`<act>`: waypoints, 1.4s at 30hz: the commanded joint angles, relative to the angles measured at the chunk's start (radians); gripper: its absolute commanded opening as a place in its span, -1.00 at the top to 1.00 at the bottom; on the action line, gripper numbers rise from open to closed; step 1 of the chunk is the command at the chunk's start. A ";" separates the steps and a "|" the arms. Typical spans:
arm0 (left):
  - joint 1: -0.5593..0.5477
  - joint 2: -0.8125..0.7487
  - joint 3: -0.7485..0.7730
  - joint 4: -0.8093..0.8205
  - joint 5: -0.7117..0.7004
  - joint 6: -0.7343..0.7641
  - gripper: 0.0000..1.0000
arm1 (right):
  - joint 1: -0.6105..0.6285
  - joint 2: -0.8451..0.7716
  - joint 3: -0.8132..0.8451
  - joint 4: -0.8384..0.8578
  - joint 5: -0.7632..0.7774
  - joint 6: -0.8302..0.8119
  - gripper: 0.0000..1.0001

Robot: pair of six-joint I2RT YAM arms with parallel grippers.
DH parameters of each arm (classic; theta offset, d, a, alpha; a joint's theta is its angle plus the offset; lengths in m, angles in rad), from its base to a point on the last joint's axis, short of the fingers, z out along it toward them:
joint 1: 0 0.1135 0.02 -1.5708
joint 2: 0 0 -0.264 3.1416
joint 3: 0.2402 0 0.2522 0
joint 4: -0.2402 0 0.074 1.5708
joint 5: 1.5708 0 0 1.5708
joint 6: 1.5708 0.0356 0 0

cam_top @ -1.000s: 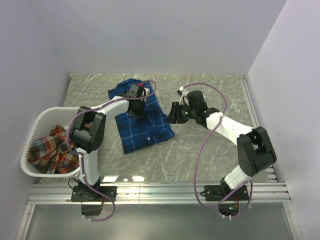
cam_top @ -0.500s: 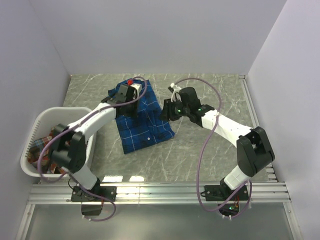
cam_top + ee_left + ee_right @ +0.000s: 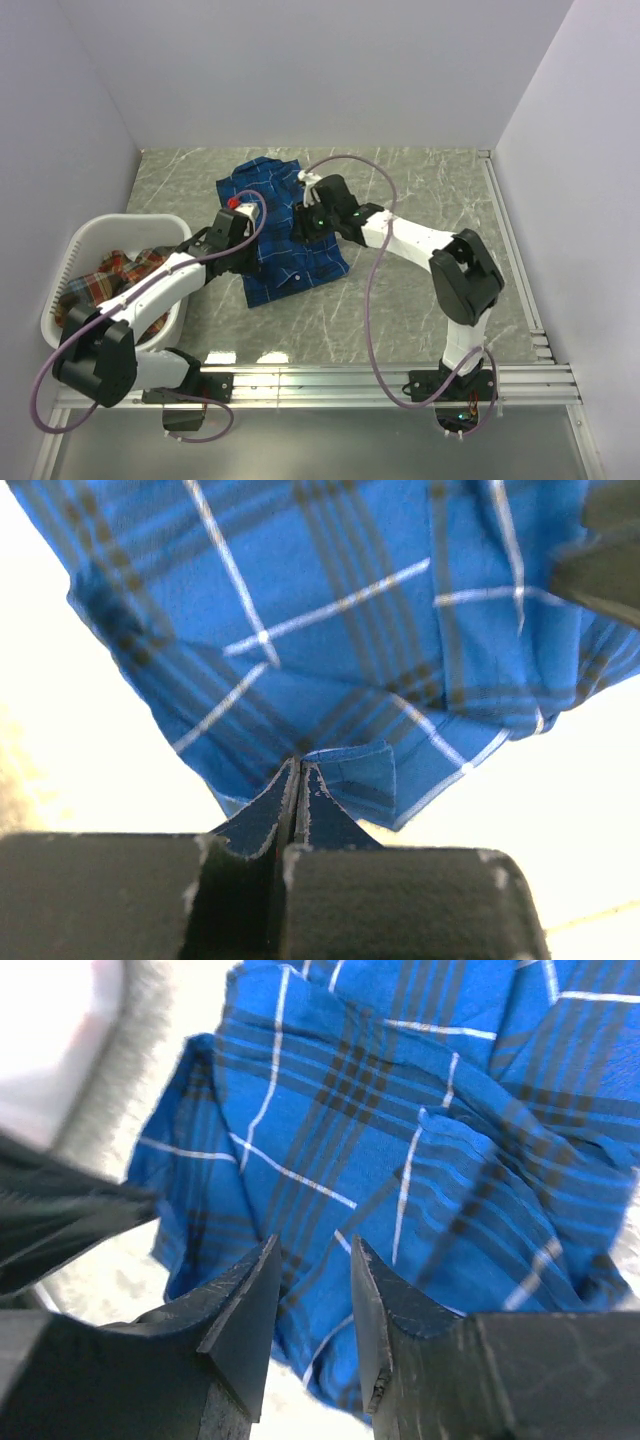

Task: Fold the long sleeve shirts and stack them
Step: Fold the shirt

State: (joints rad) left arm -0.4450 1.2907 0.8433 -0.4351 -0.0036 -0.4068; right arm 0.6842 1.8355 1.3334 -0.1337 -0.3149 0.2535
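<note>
The royal blue plaid long sleeve shirt (image 3: 290, 240) lies rumpled on the marble table. My left gripper (image 3: 250, 238) is at its left edge. In the left wrist view the jaws are shut (image 3: 300, 770) with a fold of the blue shirt (image 3: 330, 630) pinched at their tips. My right gripper (image 3: 302, 220) hovers over the shirt's upper middle. Its fingers (image 3: 312, 1255) stand open above the blue cloth (image 3: 400, 1130), with nothing between them. The red-orange plaid shirt (image 3: 108, 285) lies bunched in the basket.
The white laundry basket (image 3: 72, 248) sits at the table's left edge, beside my left arm. Bare marble table (image 3: 430, 190) lies to the right of the shirt and in front of it. Walls close in the back and both sides.
My left arm has lifted and drawn back along the shirt's left edge, its jaws shut on the cloth. My right gripper has moved left from beside the shirt to over it.
</note>
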 commanded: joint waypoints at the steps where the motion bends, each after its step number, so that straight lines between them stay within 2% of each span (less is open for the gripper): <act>1: -0.004 -0.071 -0.051 0.032 0.017 -0.049 0.99 | 0.034 0.047 0.072 -0.017 0.094 -0.051 0.17; 12: -0.004 -0.079 -0.055 0.059 0.007 -0.035 0.99 | 0.116 0.182 0.187 -0.147 0.471 0.033 0.13; 16: -0.003 -0.077 -0.056 0.062 -0.013 -0.036 0.99 | 0.127 0.232 0.227 -0.199 0.500 0.105 0.12; 25: -0.004 -0.064 -0.052 0.056 -0.045 -0.036 0.99 | 0.141 0.301 0.283 -0.241 0.499 0.142 0.13; 28: -0.004 -0.060 -0.052 0.058 -0.045 -0.036 0.99 | 0.141 0.308 0.288 -0.247 0.511 0.142 0.21; 30: -0.004 -0.056 -0.052 0.058 -0.045 -0.036 0.99 | 0.140 0.298 0.282 -0.239 0.513 0.139 0.35; 31: -0.004 -0.054 -0.052 0.058 -0.045 -0.038 0.99 | 0.141 0.283 0.271 -0.233 0.508 0.130 0.48; 32: -0.003 -0.054 -0.052 0.058 -0.045 -0.036 0.99 | 0.141 0.274 0.264 -0.216 0.505 0.127 0.69; 34: -0.004 -0.053 -0.050 0.059 -0.047 -0.036 0.99 | 0.141 0.243 0.241 -0.201 0.502 0.118 0.93; 36: -0.004 -0.050 -0.050 0.058 -0.049 -0.036 0.99 | 0.141 0.229 0.228 -0.181 0.494 0.109 1.00; 42: -0.004 -0.047 -0.052 0.056 -0.049 -0.036 0.99 | 0.141 0.171 0.184 -0.126 0.464 0.087 1.00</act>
State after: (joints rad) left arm -0.4458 1.2411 0.7723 -0.4049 -0.0380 -0.4355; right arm 0.8181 2.1002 1.5379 -0.3225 0.1604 0.3603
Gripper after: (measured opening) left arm 0.012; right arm 0.009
